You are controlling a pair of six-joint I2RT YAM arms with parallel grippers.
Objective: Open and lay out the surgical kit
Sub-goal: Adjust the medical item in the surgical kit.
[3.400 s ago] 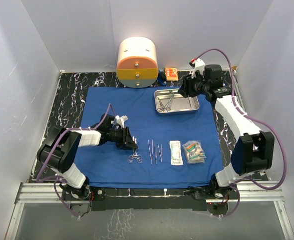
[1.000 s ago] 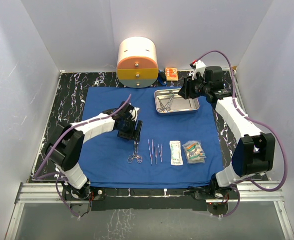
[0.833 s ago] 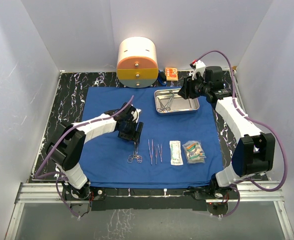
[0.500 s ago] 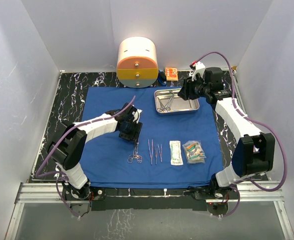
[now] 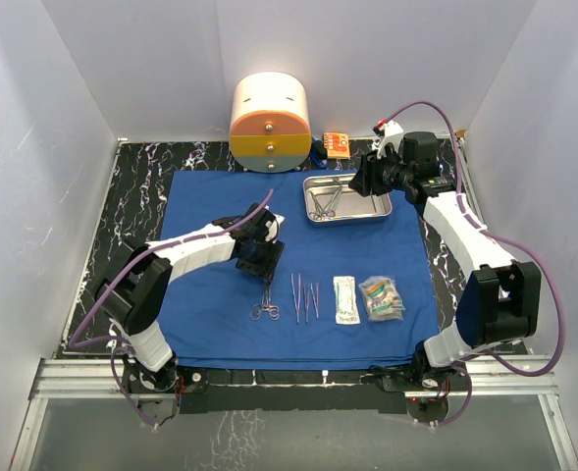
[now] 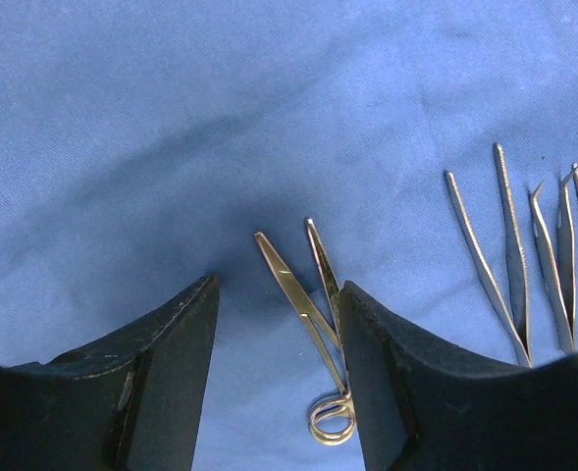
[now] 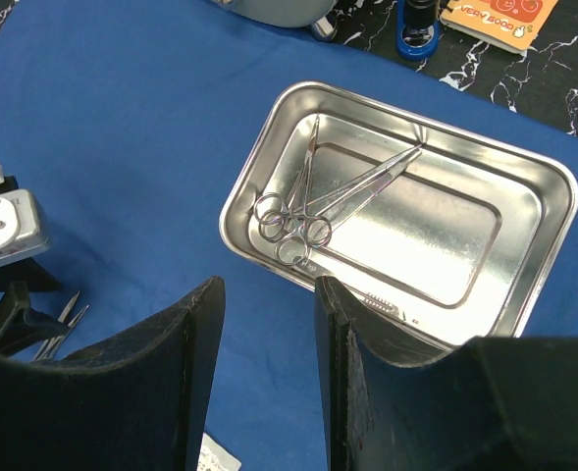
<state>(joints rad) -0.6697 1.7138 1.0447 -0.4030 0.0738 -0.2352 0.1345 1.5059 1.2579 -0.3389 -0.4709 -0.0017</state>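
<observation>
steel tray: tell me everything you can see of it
The steel tray is a shiny rectangular pan with rounded corners, a raised rim and a stepped floor. It sits flat on the blue cloth, in the cloth's far right part. Two ring-handled steel instruments lie crossed inside, toward its left end. Another thin steel instrument with a ridged handle lies in it, along its near side.

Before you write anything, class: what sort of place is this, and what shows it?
Likely a robotics test cell: plain white walls box in a marbled table, two arms work it, surgical instruments lie on a blue cloth.
</observation>
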